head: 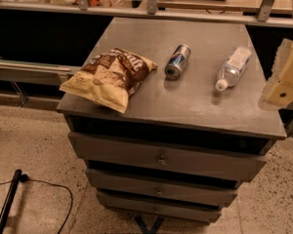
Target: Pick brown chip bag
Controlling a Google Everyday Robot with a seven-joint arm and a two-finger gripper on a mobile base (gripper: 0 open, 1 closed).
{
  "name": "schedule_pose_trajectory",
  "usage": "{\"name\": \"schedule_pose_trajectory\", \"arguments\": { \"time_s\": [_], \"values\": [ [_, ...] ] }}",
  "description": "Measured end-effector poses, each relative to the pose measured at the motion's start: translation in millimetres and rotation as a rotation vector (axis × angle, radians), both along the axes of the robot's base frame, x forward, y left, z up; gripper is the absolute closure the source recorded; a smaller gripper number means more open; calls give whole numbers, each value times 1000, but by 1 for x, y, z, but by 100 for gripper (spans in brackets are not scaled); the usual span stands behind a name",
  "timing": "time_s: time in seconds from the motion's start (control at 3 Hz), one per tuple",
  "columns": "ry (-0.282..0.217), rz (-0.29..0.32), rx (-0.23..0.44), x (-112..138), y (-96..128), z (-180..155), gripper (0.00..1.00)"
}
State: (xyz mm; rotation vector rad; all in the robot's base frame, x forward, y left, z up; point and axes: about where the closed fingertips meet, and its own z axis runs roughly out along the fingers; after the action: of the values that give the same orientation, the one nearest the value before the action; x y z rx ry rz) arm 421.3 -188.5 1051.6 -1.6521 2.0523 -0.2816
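The brown chip bag point(109, 77) lies flat on the left part of the grey cabinet top point(195, 104), its dark brown end toward the back and its pale yellow end reaching the front left corner. My gripper point(284, 79) shows at the right edge of the view as a pale yellow blurred shape, at the right edge of the cabinet and well to the right of the bag. It holds nothing that I can see.
A blue and silver can point(177, 61) lies on its side in the middle of the top. A clear plastic water bottle point(231, 68) lies to its right. Below are several drawers point(161, 160). A black cable point(44, 185) runs over the speckled floor at left.
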Motion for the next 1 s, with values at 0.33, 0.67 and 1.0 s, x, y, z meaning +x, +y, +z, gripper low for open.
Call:
{"name": "schedule_pose_trajectory", "arguments": {
  "time_s": [0.33, 0.67, 1.0],
  "values": [
    [0, 0, 1, 0, 0, 0, 0],
    [-33, -59, 214, 2, 35, 4, 0],
    [-51, -109, 417, 2, 83, 1, 0]
  ]
}}
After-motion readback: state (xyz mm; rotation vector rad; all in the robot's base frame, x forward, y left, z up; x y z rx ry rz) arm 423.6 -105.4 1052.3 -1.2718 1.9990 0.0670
